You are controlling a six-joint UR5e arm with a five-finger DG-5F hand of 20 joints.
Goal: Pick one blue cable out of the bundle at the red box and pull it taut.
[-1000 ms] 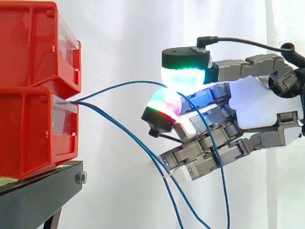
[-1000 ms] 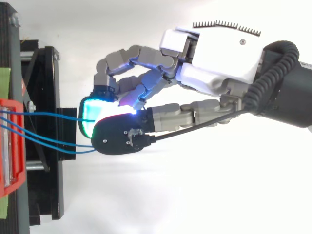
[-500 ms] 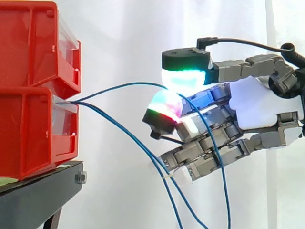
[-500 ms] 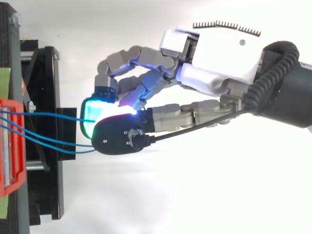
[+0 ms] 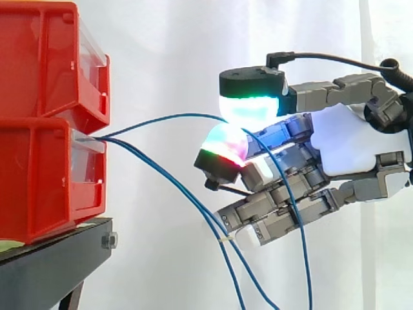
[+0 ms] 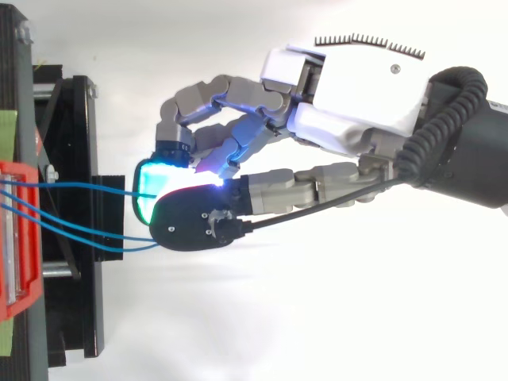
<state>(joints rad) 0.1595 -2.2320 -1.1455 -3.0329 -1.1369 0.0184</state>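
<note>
Hand (image 5: 352, 145): fingers (image 5: 250, 108) curled, pads pinching one blue cable (image 5: 161, 118).
Cable path: bowed arc from red box (image 5: 39, 174) to hand.

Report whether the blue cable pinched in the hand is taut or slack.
Slack: the blue cable bows upward from the red bin to the fingers pinching it, then hangs loose beyond them.

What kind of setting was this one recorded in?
Probably a lab test rig rather than a home or factory: a plain white curtain as backdrop, red bins stacked on a black stand, and a blue cable from them pinched in the hand.
</note>
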